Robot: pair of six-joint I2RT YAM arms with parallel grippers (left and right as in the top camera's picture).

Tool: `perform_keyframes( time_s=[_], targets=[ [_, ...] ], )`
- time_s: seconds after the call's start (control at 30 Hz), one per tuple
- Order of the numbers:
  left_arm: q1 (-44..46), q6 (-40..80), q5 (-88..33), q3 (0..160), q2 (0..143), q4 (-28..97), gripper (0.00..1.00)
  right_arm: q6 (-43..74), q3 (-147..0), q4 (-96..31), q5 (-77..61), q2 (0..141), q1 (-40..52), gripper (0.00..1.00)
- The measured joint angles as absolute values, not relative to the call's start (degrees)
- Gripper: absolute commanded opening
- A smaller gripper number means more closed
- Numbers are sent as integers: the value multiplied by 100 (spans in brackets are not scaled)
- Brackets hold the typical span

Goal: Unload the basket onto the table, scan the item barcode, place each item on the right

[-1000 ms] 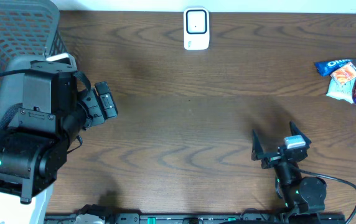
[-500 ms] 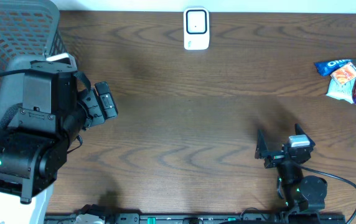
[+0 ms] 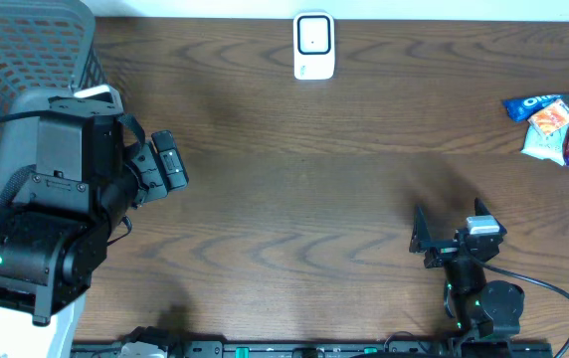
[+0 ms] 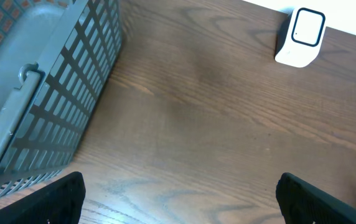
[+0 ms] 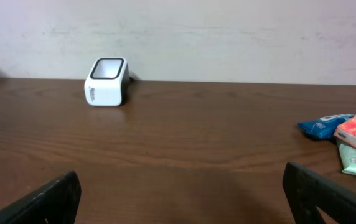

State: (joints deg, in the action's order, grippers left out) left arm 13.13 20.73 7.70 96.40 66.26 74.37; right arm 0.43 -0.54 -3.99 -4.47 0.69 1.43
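While left pincer (image 4: pixel 181 199) and right pincer (image 5: pixel 184 196) gape empty, the snack packets (image 3: pixel 558 124) lie bunched, blue, orange, green, pink.

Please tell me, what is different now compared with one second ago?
The right claw, open and empty, drew back slightly toward its base and a little rightward. Nothing was taken or released. The left claw, scanner, snack packets and basket stayed in place.

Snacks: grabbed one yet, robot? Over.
Left end effector, right end effector open, empty. Snacks untouched, far right. Nothing blocking scanner.
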Motion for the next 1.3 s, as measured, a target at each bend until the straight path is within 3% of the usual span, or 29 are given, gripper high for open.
perform_keyframes(
  time_s=[0.97, 1.17, 1.3],
  targets=[
    [1313, 2049, 808, 9598, 6608, 7631, 98, 43, -54, -399, -447, 69, 143, 99],
    [1313, 1944, 799, 8683, 6036, 7260, 98, 43, -54, -397, -447, 67, 143, 99],
    [1186, 1671, 639, 7435, 5194, 6283, 98, 45, -54, -390, -443, 69, 143, 99]
  ],
)
